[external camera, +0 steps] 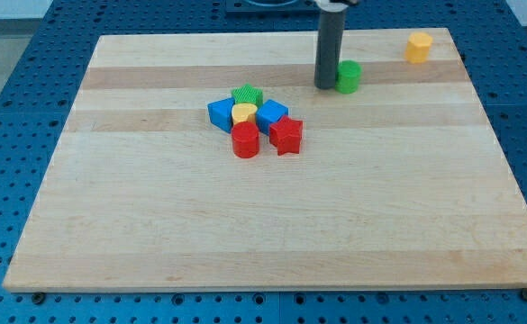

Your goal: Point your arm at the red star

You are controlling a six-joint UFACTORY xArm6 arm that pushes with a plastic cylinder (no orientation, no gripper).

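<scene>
Six clustered blocks (253, 121); tip (324, 86) beside green cylinder (349, 76).

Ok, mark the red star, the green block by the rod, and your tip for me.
red star (286, 135), camera view, centre of its top face.
green block (349, 76), camera view, middle of its visible side.
my tip (325, 85), camera view, rod's very end, just left of the green block.
</scene>
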